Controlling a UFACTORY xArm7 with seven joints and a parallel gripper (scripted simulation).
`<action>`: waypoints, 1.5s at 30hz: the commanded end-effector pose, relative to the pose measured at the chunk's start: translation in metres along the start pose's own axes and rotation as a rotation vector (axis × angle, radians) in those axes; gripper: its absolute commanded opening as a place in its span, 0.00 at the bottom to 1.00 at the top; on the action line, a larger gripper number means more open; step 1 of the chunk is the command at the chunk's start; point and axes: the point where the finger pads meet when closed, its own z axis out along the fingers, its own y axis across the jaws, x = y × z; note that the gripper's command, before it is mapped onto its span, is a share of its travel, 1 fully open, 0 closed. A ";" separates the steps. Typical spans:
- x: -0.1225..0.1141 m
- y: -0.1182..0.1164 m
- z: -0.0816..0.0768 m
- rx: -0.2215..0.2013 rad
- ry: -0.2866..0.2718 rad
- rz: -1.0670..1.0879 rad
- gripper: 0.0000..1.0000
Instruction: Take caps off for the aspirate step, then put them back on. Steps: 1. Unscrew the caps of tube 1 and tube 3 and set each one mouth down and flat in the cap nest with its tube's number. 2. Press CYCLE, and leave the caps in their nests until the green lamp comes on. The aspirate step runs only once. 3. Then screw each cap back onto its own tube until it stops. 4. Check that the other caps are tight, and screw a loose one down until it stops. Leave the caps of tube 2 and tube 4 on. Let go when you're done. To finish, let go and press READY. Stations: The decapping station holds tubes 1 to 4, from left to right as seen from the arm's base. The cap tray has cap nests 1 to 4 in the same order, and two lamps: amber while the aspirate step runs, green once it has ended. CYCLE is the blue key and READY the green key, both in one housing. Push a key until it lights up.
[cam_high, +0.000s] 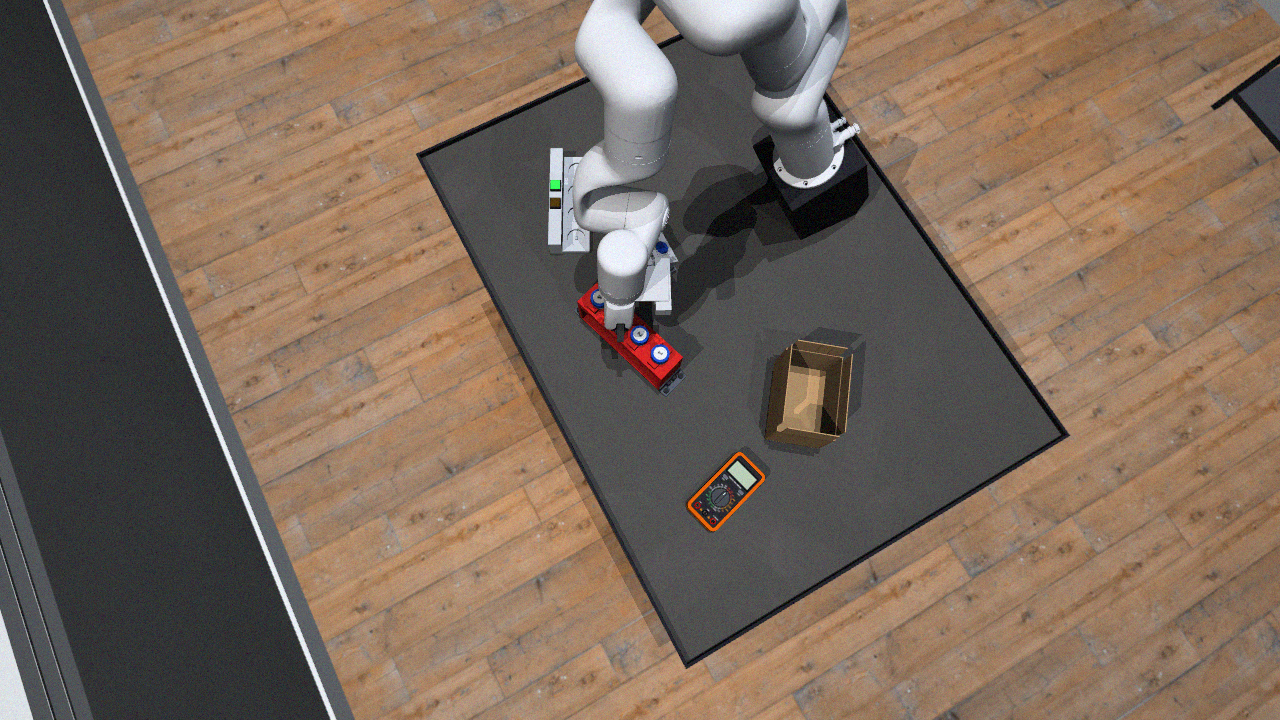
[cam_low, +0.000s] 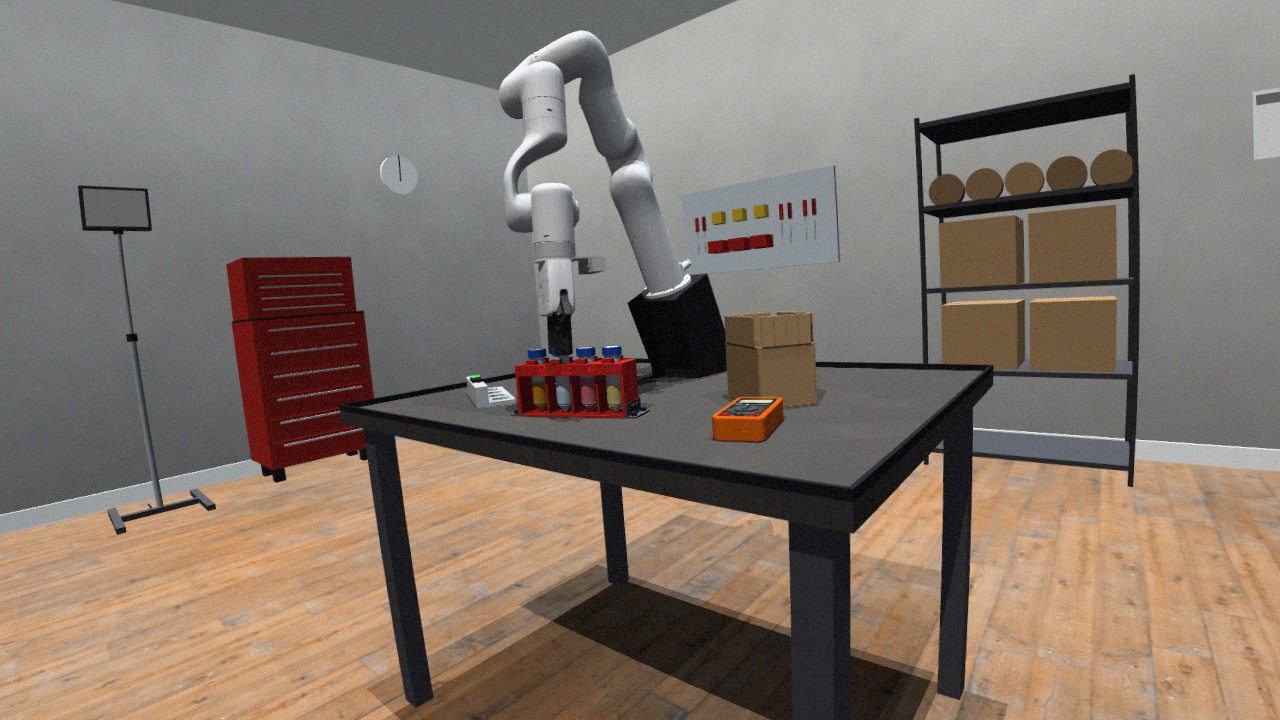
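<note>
cap tray point(cam_high: 555, 170) half under arm, gripper point(cam_low: 560, 340) hold on cap perhaps
</note>
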 end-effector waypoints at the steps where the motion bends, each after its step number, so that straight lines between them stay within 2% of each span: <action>1: -0.001 0.001 -0.001 0.003 0.024 -0.005 0.00; 13: -0.001 0.001 -0.001 0.003 0.024 -0.005 0.00; 15: -0.001 0.001 -0.001 0.004 0.024 0.095 0.00; 17: -0.001 0.001 -0.001 0.004 0.024 0.095 0.00; 32: -0.001 0.001 0.000 0.013 0.021 0.845 0.00; 34: -0.001 0.001 0.000 0.013 0.021 0.845 0.00; 45: -0.001 0.001 0.000 0.019 0.018 1.395 0.00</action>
